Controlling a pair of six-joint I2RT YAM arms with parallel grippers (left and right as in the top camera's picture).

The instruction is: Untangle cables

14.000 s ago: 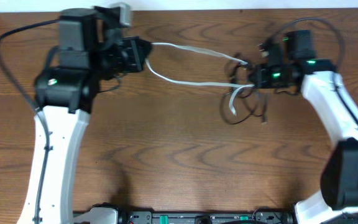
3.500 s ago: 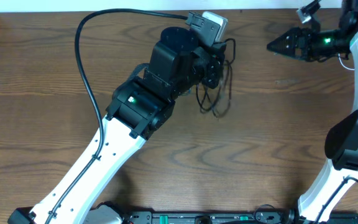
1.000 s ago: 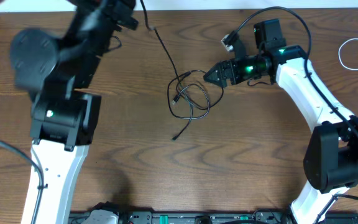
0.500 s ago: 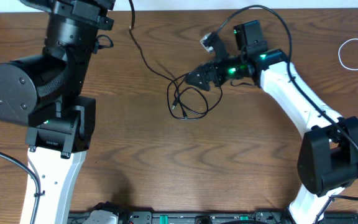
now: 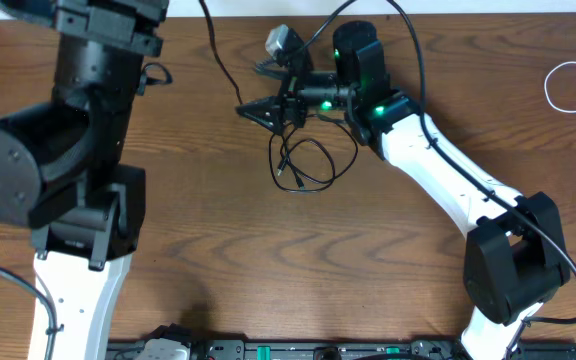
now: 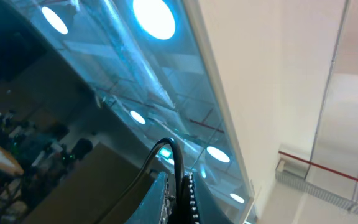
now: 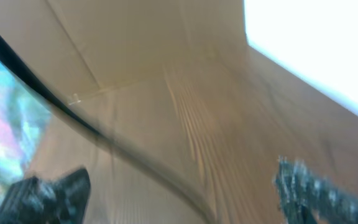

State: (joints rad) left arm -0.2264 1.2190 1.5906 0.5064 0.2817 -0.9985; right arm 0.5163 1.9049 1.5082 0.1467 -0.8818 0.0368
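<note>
Left gripper (image 6: 179, 194) pinched shut on black cable (image 5: 308, 165), right gripper (image 5: 251, 110) spread wide, strand between its fingers, white cable (image 5: 571, 88) well apart near table (image 5: 268, 260) edge.

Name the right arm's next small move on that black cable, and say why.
Probably close the right pincer on the black cable: its fingers stand open with the strand running between them. The left pincer is shut on the same cable, held high, while its loops lie on the table.
</note>
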